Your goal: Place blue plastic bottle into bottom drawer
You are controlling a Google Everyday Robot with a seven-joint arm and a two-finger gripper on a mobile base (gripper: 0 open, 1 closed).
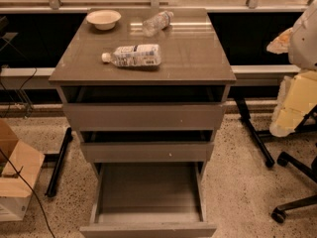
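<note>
Camera view showing bottle (134, 55) lying on its side near the front middle of the counter (198, 58), white cap pointing left, printed label facing up. Sitting well apart from it, toward the back: thin bottle (157, 23), also on its side, and bowl (103, 19). Standing pulled out at the foot of the cabinet: bottom drawer (148, 187), grey inside bare, with top drawer (143, 115) and middle drawer (146, 151) stacked between it and the counter.

Appearing, seemingly, as a pale bulk at the far right edge: gripper (303, 33), well apart from the bottle and touching nothing on the counter. Spread fully open.

Judging the step in hand as the reach, with the grasp not yet made. Doing it well probably meaning:
- coming down over the labelled middle, not the tapering cap end;
- closing across the bottle's width, not along its length;
- pressing gently, thin plastic likely buckling or rolling away;
- lifting straight up before swinging forward past the counter's front edge and both upper drawer fronts;
- lowering well inside the drawer walls before letting go.
</note>
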